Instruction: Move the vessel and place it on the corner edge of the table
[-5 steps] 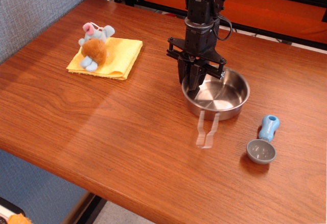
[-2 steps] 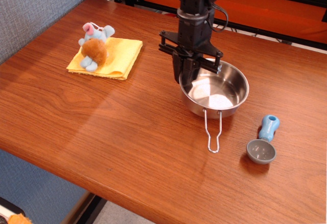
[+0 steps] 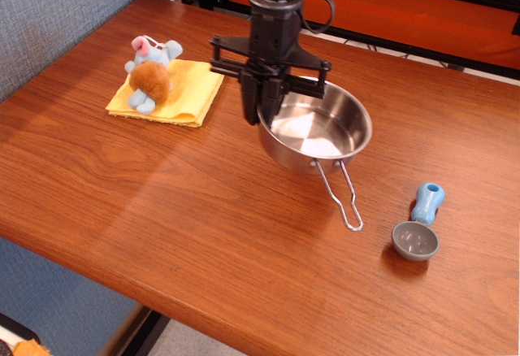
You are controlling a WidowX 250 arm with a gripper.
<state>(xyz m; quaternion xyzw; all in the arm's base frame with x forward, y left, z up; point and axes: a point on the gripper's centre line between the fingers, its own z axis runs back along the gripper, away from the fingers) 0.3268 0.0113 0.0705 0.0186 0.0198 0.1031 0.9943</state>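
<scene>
Shiny stainless steel marks the shallow pan (image 3: 315, 132), which sits tilted near the middle of the reddish wooden bench (image 3: 122, 193), its wire-loop handle (image 3: 341, 197) trailing toward the front edge, with a plush toy on a yellow cloth (image 3: 175, 89) to one side and a blue-handled scoop (image 3: 418, 226) to the other. The black gripper (image 3: 266, 110) has its jaws closed narrowly over the pan's left rim, seemingly lifting it. The pan looks light, rigid and slippery, so the thin rim probably needs a firm pinch, while the folding handle would likely swing.
</scene>
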